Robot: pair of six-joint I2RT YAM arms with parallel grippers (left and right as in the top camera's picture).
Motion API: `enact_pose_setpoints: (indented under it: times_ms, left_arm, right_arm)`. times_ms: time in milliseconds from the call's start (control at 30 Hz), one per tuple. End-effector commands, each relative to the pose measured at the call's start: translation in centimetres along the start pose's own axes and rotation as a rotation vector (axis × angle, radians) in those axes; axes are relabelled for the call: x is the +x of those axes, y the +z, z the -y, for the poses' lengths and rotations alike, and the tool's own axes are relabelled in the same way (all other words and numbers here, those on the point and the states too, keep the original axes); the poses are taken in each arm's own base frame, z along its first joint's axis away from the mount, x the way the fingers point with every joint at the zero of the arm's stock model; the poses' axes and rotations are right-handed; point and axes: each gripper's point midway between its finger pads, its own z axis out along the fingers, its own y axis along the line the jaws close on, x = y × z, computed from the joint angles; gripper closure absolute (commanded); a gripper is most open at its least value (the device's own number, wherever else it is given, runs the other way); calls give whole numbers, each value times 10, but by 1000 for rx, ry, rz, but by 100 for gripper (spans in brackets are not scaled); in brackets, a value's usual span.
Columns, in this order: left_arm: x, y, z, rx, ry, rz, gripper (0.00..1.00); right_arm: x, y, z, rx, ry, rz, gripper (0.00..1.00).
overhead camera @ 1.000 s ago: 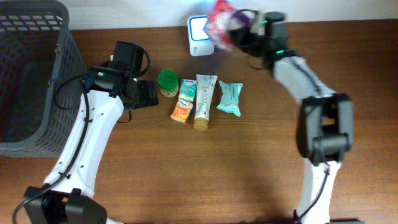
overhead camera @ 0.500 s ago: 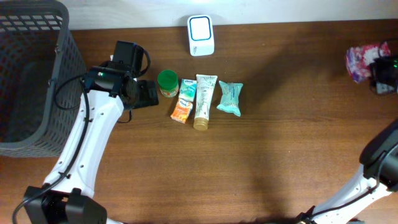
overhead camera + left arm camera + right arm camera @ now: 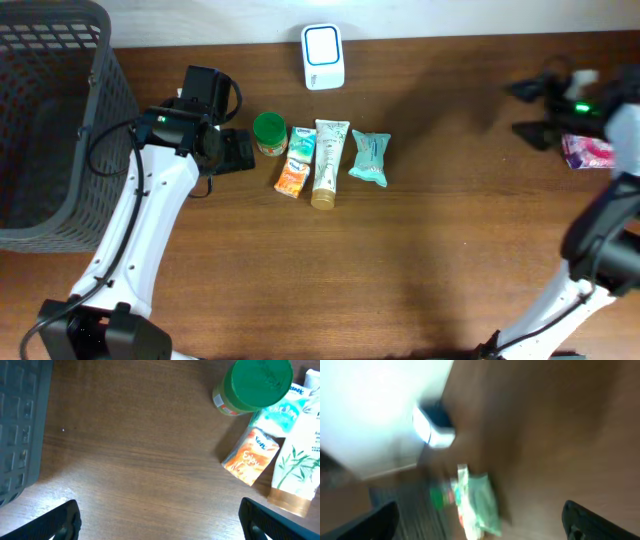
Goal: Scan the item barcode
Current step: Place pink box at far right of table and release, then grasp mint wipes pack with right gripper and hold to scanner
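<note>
Item: pink packet lies on surface, far right, beside right end effector.
Right end effector: spread wide, empty.
Left end effector: spread, empty.
Handling: probably light, soft, crinkly; pinch a sealed edge.

Open tabletop right of the item row; basket blocks left.

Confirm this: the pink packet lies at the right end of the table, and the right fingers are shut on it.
Wrong in one respect: the right fingers stand open with nothing between them, as the overhead view shows. The pink packet does lie at the right end of the table.
</note>
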Motion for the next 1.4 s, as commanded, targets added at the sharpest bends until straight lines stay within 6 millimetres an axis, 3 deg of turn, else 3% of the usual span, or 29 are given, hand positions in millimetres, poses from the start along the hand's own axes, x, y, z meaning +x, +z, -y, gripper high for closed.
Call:
enact_pose_setpoints:
  times_ms: [0, 67, 133, 300, 433, 467, 500, 567, 667, 833, 900, 1000, 1033, 1133, 1200, 1267, 1300, 1367]
  left_arm:
    - [-1, 0, 0, -8, -8, 6, 1]
    - [-1, 0, 0, -8, -8, 6, 1]
    - [-1, 0, 0, -8, -8, 6, 1]
    - [-1, 0, 0, -8, -8, 5, 1]
    - [-1, 0, 0, -8, -8, 6, 1]
    - [-1, 0, 0, -8, -8, 6, 1]
    - [-1, 0, 0, -8, -8, 6, 1]
    - [-1, 0, 0, -8, -8, 6, 1]
    - [-1, 0, 0, -8, -8, 6, 1]
    - [-1, 0, 0, -8, -8, 6, 1]
    - [-1, 0, 0, -8, -8, 6, 1]
    - [-1, 0, 0, -8, -8, 6, 1]
    - [-1, 0, 0, -8, -8, 6, 1]
    - [-1, 0, 0, -8, -8, 6, 1]
    - [-1, 0, 0, -8, -8, 6, 1]
    - [-1, 0, 0, -8, -8, 6, 1]
    - [-1, 0, 0, -8, -8, 6, 1]
    - [-1, 0, 0, -8, -8, 6, 1]
  right_arm:
    - [49, 67, -12, 157, -254, -161, 1]
    - [76, 103, -11, 322, -352, -223, 1]
    - [108, 135, -22, 368, -439, -292, 1]
    - [130, 161, -11, 642, -433, -233, 1]
    - [151, 182, -12, 705, -520, -251, 2]
    - [154, 187, -13, 713, -540, -251, 5]
    - [157, 192, -9, 777, -577, -228, 24]
    - [151, 191, 1, 943, -550, -95, 41]
    - [153, 192, -1, 994, -589, -55, 41]
    - [154, 197, 14, 1000, -577, -46, 42]
    - [155, 198, 16, 996, -575, -52, 67]
    - [162, 201, 13, 953, -570, -96, 91]
    - [161, 196, 6, 941, -551, -116, 96]
    - [157, 178, -17, 846, -498, -211, 96]
    - [160, 162, -50, 641, -453, -344, 96]
    - [156, 146, -68, 513, -352, -380, 96]
    - [161, 135, -84, 366, -238, -442, 96]
    - [163, 124, -95, 254, -144, -484, 96]
